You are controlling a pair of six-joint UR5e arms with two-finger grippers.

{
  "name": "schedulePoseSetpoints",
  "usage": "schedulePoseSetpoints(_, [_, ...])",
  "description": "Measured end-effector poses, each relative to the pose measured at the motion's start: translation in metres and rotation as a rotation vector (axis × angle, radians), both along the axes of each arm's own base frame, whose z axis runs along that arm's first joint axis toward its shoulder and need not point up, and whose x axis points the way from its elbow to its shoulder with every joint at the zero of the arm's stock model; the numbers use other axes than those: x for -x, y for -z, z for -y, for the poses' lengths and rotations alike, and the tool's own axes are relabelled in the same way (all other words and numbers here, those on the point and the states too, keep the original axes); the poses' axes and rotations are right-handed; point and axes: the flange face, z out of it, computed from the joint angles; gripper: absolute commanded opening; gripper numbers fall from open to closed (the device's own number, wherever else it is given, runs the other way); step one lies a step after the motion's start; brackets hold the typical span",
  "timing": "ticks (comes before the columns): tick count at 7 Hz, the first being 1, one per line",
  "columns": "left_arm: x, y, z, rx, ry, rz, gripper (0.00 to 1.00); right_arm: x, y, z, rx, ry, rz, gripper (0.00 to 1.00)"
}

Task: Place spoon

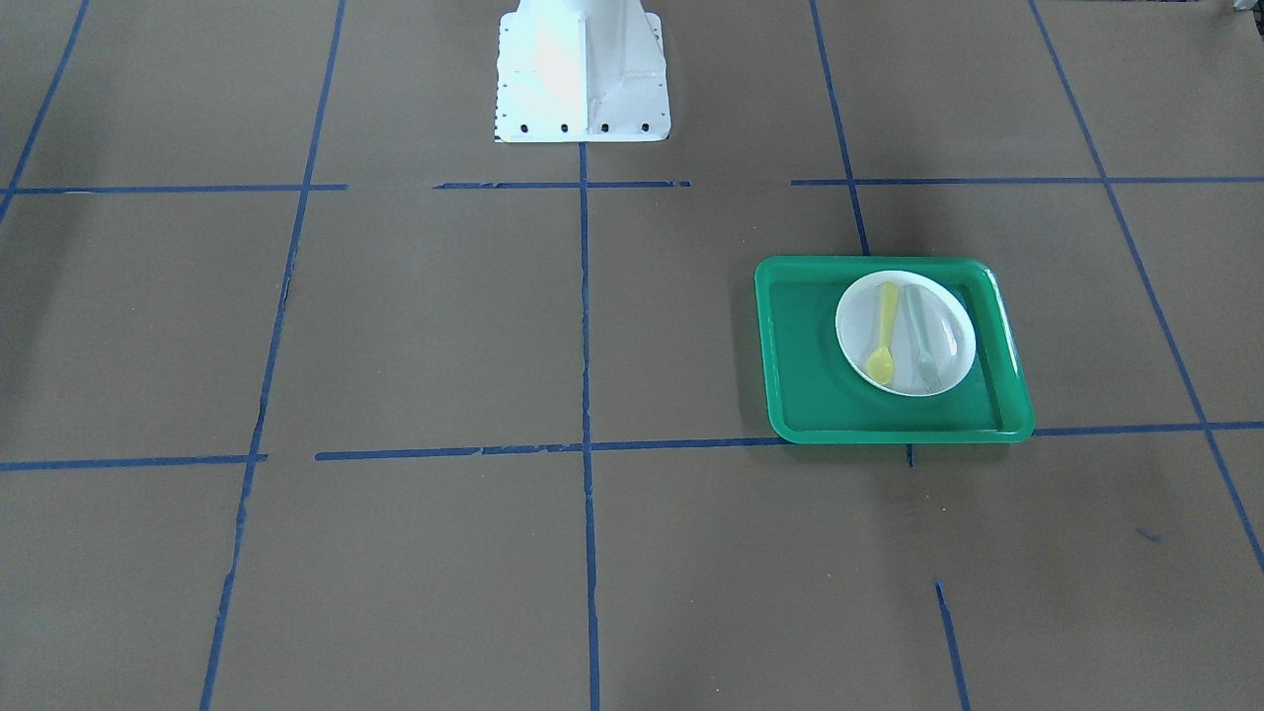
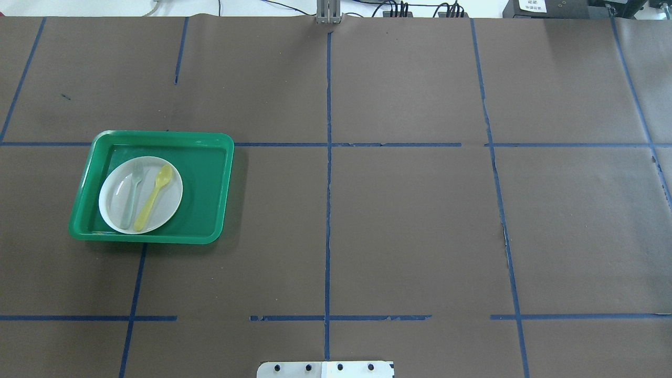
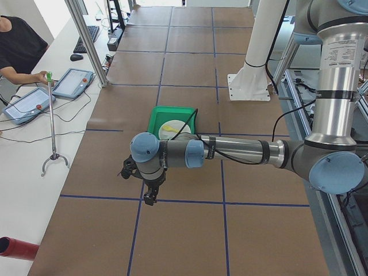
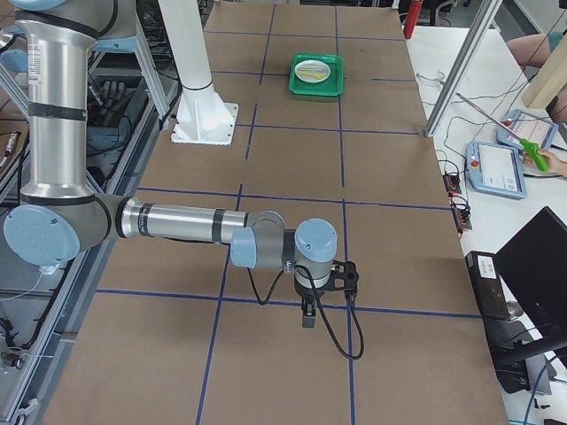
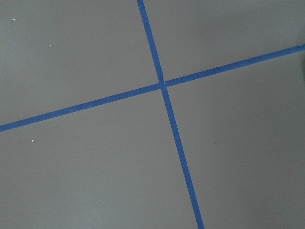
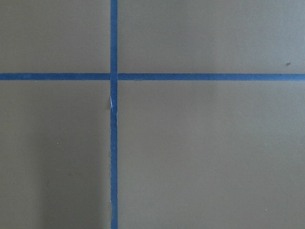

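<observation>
The yellow spoon (image 1: pixel 883 338) lies on the white plate (image 1: pixel 953 326) beside a pale grey-green fork (image 1: pixel 923 341). The plate sits in a green tray (image 1: pixel 800 346). In the overhead view the spoon (image 2: pixel 154 197), plate (image 2: pixel 169 202) and tray (image 2: pixel 205 184) are at the left. My left gripper (image 3: pixel 150 198) shows only in the exterior left view, hanging over bare paper well short of the tray (image 3: pixel 167 112). My right gripper (image 4: pixel 307 314) shows only in the exterior right view, far from the tray (image 4: pixel 316 75). I cannot tell whether either is open or shut.
The table is covered in brown paper with a grid of blue tape lines (image 2: pixel 328 210). The white robot base (image 1: pixel 583 74) stands at the table's robot side. Both wrist views show only paper and tape crossings (image 5: pixel 163 86). An operator (image 3: pixel 17 49) sits beside the table.
</observation>
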Motion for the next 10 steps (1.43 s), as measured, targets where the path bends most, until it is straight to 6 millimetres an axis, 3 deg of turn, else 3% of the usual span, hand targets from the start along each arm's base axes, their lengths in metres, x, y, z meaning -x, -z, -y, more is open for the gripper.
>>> schedulePoseSetpoints(1, [-0.018,0.023,0.015,-0.012,0.071,-0.01,0.98,0.0,0.0,0.0,0.0,0.0,0.0,1.0])
schedulePoseSetpoints(2, [-0.062,0.05,0.026,-0.022,0.119,-0.037,0.94,0.0,0.001,0.0,-0.001,0.0,0.0,1.0])
schedulePoseSetpoints(4, [-0.172,0.097,0.031,-0.009,0.102,-0.106,0.94,0.0,0.0,0.0,-0.001,0.0,0.001,1.0])
schedulePoseSetpoints(5, [-0.223,0.121,0.033,0.0,0.067,-0.133,0.88,0.0,0.0,0.0,-0.001,0.0,0.001,1.0])
schedulePoseSetpoints(7, [-0.312,0.16,0.03,0.027,0.033,-0.137,0.85,0.0,0.001,0.0,-0.001,0.0,0.001,1.0])
schedulePoseSetpoints(8, [-0.347,0.171,0.025,0.013,0.031,-0.111,0.83,0.0,0.001,0.0,-0.001,0.0,0.001,1.0])
schedulePoseSetpoints(10, [-0.395,0.179,0.012,0.004,-0.001,-0.09,0.77,0.0,0.0,0.0,-0.001,0.0,0.001,1.0])
